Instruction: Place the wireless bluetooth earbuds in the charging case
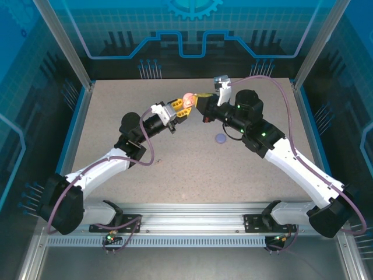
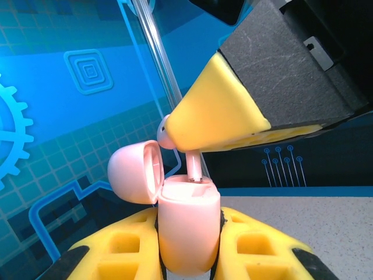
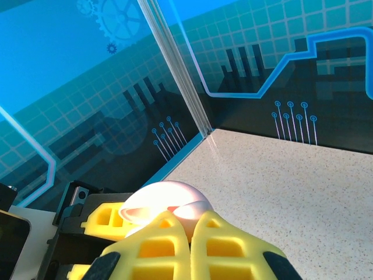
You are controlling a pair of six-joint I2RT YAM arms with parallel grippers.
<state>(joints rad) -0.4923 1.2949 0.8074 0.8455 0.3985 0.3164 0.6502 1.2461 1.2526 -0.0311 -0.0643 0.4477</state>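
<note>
Left hand point(image 2: 189, 248) clamped on glossy pale pink rounded charging case point(image 2: 186, 227), lid open, held above the bench point(image 1: 192, 169). Right hand point(image 3: 190, 245) pinching tiny pale pink stemmed earbud point(image 2: 195, 165), stem tip at case socket. Not seated yet; looks mid-insertion.

Pink case point(image 2: 186, 233) + earbud point(image 2: 195, 164); spkld beige tbl point(image 1: 175, 175).
</note>
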